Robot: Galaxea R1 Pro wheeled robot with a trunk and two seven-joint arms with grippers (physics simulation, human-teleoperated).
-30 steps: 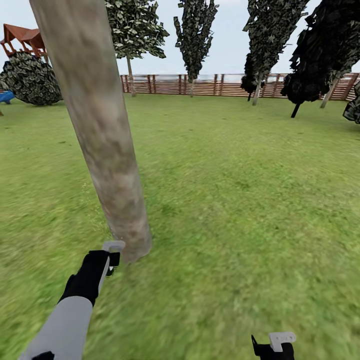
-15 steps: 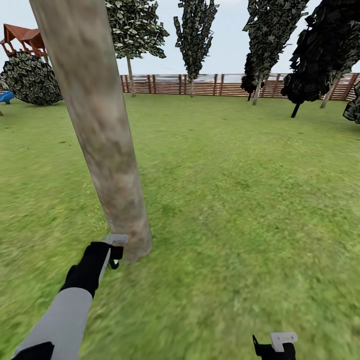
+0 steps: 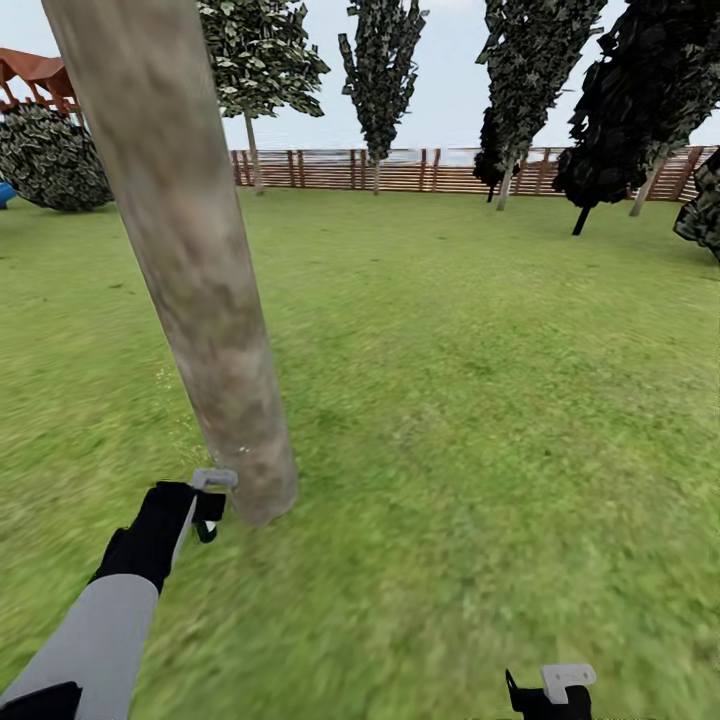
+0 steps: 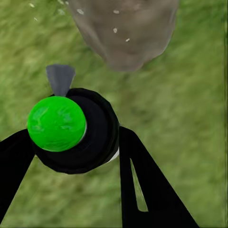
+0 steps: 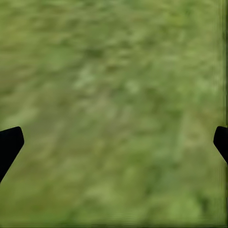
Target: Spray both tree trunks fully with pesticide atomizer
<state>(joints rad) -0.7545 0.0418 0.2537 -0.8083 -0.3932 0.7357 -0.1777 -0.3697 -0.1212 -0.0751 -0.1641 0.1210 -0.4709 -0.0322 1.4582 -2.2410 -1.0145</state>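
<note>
A wide green lawn is seen, out of which a thick mottled grey-brown tree trunk rises. A brown slatted fence, a round dark bush and several trees are set at its far edge.

A brown slatted fence runs across the far edge of the grass, and everything else can be placed against it. Just in front of the fence stand a leafy tree on a thin pale stem and a narrow, columnar tree. Further along the fence, a taller dark tree leans, and beside it a near-black leaning tree stands on the grass. At the fence's other end sits a round dark bush, with a red-brown roof rising behind it and a small blue object at its foot. Pale sky shows above the fence.
</note>
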